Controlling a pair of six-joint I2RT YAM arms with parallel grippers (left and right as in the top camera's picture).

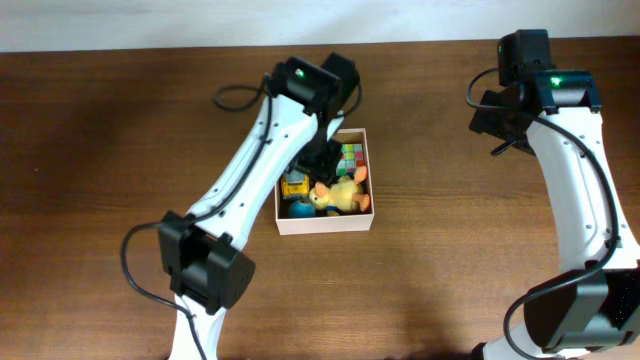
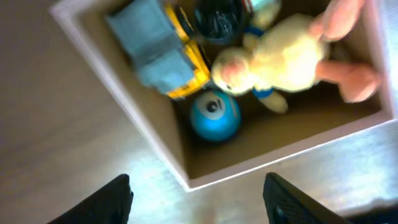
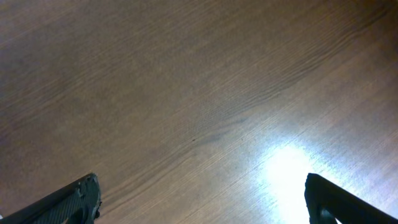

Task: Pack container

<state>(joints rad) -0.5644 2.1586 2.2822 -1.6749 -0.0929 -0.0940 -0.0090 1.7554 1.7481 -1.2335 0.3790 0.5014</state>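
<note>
The container (image 1: 325, 222) is a square white box with a tan inside, in the middle of the table. It holds a yellow plush duck (image 1: 343, 197), a yellow toy truck (image 1: 294, 186), a blue ball (image 1: 301, 210) and a coloured cube (image 1: 350, 157). The left wrist view looks down on the container's corner (image 2: 186, 182), with the duck (image 2: 280, 59), the truck (image 2: 165, 53) and the ball (image 2: 214, 115) inside. My left gripper (image 2: 198, 202) hangs open above that corner, holding nothing. At the far right my right gripper (image 3: 202, 198) is open over bare wood.
The dark wooden table (image 1: 120, 150) runs all round the box. A pale wall (image 1: 150, 20) borders its far edge. The left arm (image 1: 250, 170) reaches over the box's left side. A black cable (image 1: 235, 97) loops behind it.
</note>
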